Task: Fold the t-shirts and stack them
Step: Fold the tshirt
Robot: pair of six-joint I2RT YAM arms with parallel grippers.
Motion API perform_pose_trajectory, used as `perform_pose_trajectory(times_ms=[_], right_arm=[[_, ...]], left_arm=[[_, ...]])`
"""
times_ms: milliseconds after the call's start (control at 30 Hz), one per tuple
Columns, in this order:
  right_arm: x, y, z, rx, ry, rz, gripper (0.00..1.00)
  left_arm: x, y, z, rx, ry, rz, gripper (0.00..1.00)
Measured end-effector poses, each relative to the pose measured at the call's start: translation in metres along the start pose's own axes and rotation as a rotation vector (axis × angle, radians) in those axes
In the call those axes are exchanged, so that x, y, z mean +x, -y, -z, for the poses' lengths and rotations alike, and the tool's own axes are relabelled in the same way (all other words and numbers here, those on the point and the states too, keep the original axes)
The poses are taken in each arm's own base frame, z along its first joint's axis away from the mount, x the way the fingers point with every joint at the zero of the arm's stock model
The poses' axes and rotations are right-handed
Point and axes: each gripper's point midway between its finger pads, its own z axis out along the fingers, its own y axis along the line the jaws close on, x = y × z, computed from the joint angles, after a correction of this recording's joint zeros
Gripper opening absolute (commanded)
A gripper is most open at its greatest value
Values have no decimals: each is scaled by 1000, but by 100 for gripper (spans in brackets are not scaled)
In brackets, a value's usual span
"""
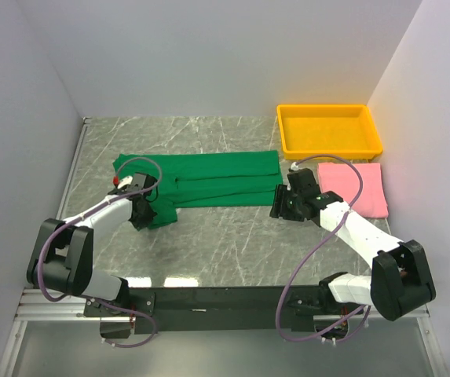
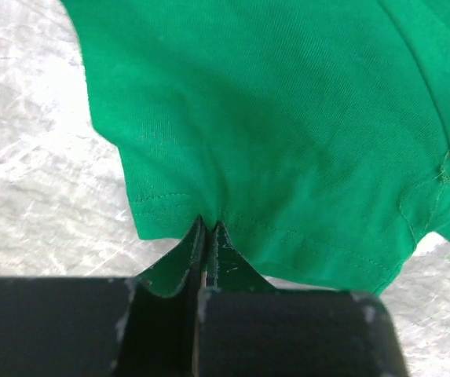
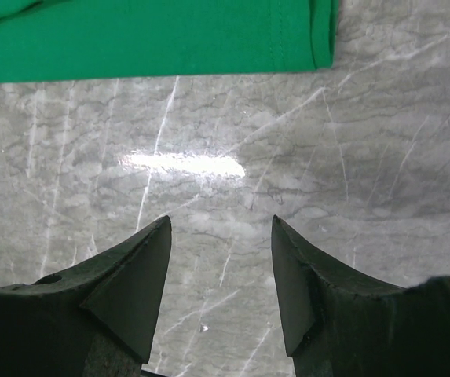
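On the table point(image 1: 232, 243) the green t-shirt point(image 1: 209, 181) lies as a long band, its long axis left to right, the folded pink t-shirt point(image 1: 358, 187) near its right end. My left end effector point(image 2: 207, 229) is clamped on the hem at the band's left near corner; my right end effector point(image 3: 221, 228), jaws apart, hovers over the table just short of the right end.

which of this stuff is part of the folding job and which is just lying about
Part of the job: green t-shirt, pinched at its hem by the left claw; folded pink t-shirt.
Just lying about: yellow tray.
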Motion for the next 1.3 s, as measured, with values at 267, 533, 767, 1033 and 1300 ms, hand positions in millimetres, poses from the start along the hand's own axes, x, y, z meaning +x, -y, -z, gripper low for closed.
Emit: perform_pose_trajectory(times_ms=[267, 533, 767, 1033, 1300], right_arm=[[-4, -2, -1, -10, 18, 2, 60], [-2, -1, -2, -9, 15, 15, 60], [-2, -1, -2, -13, 14, 26, 60], [-2, -2, -2, -21, 14, 28, 60], [2, -10, -4, -43, -1, 44, 60]], left_arm=[[-47, 20, 25, -13, 90, -17, 1], [-123, 70, 33, -7, 227, -76, 1], [-164, 101, 15, -22, 265, -107, 1], [-178, 109, -10, -46, 267, -139, 15], [-171, 107, -35, -68, 234, -166, 57]])
